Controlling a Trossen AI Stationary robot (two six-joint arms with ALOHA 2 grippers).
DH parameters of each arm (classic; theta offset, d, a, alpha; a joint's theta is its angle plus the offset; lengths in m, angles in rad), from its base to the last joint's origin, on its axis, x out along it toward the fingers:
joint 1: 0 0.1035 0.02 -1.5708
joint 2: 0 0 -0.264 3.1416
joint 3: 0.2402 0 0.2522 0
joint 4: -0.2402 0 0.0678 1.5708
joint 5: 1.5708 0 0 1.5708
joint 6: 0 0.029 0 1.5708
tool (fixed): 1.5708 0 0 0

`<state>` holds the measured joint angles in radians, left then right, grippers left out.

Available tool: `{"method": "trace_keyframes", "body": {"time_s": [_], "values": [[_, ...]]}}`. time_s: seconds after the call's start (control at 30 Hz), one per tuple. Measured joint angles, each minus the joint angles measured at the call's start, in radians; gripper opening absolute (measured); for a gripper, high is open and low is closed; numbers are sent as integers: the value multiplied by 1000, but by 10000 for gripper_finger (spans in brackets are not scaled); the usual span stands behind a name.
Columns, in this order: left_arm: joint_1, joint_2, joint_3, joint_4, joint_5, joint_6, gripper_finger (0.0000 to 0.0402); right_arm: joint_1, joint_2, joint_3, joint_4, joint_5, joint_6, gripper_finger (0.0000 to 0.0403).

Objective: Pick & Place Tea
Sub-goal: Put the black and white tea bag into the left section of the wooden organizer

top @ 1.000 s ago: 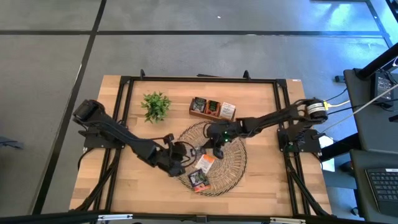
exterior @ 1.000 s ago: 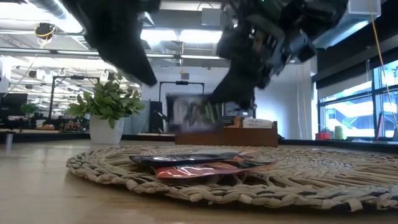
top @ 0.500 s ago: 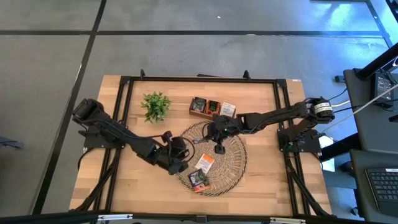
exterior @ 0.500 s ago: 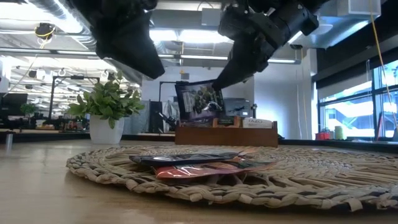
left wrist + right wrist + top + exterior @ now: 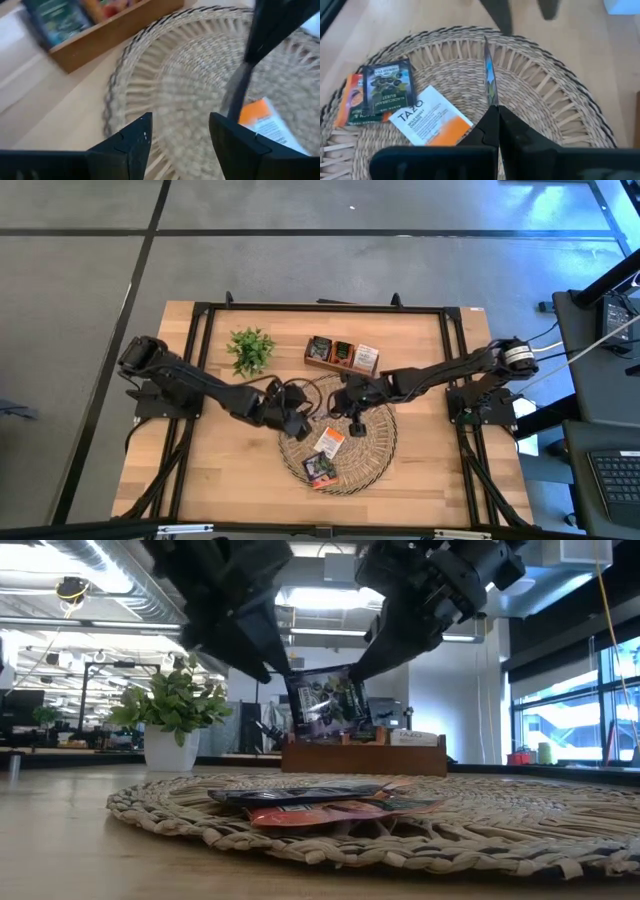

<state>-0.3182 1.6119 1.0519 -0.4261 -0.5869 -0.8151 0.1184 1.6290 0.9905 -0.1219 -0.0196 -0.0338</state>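
table (image 5: 210, 470): wood | on it: woven tray (image 5: 375, 450); plant (image 5: 250, 350); wooden box (image 5: 318, 361)

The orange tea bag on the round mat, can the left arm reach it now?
Probably yes. The left gripper hangs open over the woven mat, and the orange tea bag lies uncovered just ahead. The right gripper, holding up a dark sachet, hangs close by.

Rough woven tray (image 5: 560, 100), glossy sachets (image 5: 431, 122)
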Motion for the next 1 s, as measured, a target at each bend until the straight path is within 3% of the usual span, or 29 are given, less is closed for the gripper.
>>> {"method": "trace_keyframes", "body": {"time_s": [0.27,0.63,1.0], "values": [[64,29,0,165,183,231,185,9,25,0,49,0,7,3],[92,47,-1,162,242,299,170,10,25,0,70,-7,33,3],[92,47,-1,169,252,305,58,9,25,0,71,-7,29,4]]}}
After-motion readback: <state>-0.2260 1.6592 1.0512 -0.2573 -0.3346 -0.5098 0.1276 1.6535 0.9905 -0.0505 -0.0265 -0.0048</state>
